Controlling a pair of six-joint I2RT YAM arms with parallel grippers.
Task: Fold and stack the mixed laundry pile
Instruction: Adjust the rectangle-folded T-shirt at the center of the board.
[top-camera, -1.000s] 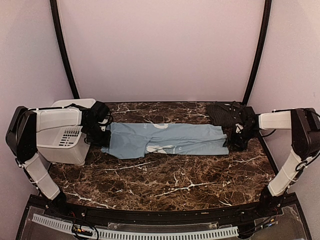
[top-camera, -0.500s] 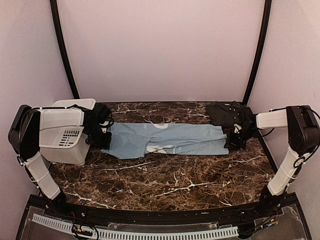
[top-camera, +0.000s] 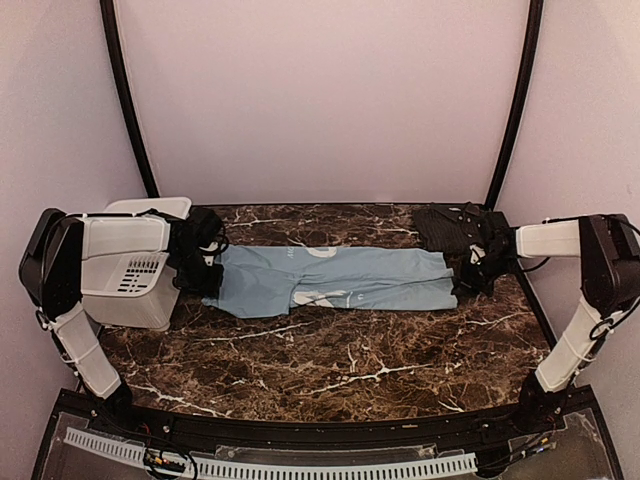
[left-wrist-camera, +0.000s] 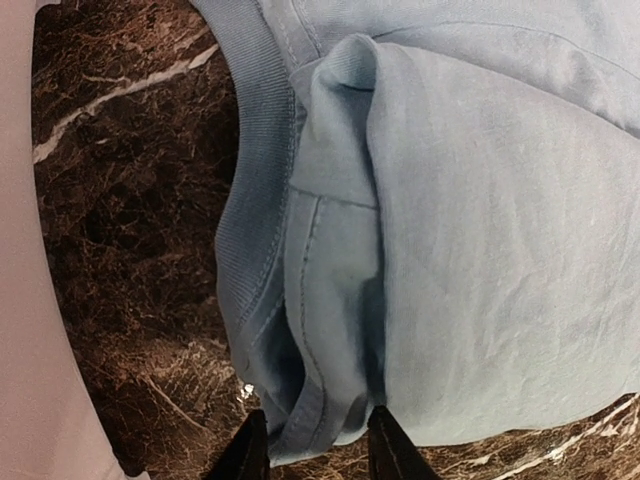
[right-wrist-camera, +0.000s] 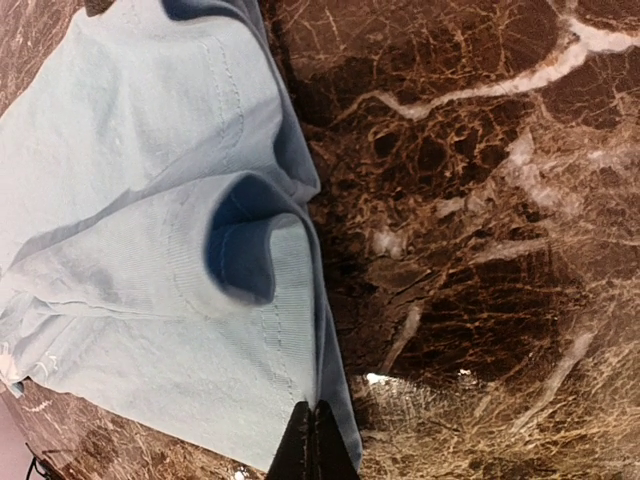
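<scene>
T-shirt (top-camera: 335, 278) in left claw (left-wrist-camera: 315, 448) and right claw (right-wrist-camera: 313, 438) (flat on table (top-camera: 330, 360))

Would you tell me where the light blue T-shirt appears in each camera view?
Top external: light blue T-shirt stretched left to right across the middle.
Left wrist: T-shirt fills centre and right; folded edge between left fingers.
Right wrist: T-shirt fills the left; edge at shut right fingers.
Shared landmark: brown marble tabletop.
</scene>
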